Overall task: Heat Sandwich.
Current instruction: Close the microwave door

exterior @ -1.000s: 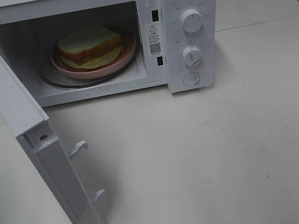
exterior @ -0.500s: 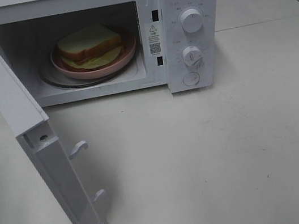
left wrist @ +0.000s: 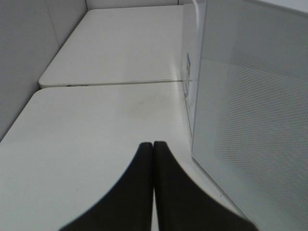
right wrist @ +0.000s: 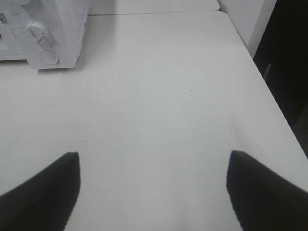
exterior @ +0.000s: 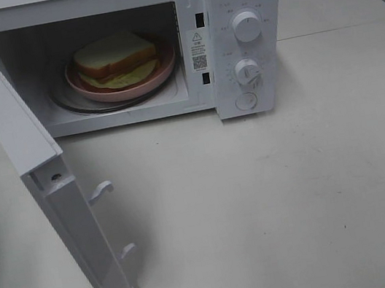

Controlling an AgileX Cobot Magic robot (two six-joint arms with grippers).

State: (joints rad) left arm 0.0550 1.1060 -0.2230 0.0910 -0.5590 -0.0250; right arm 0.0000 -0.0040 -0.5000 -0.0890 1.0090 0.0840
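The sandwich, white bread with green lettuce showing, lies on a round pink plate inside the open white microwave. Its door swings out wide toward the front left. Neither arm shows in the high view. In the left wrist view my left gripper is shut with nothing in it, low over the table just outside the door's outer face. My right gripper stands open and empty over bare table, the microwave's knobs far off from it.
The plate rests on the glass turntable. Two dials and a round button are on the microwave's right panel. A second table adjoins behind, with a wall at the left.
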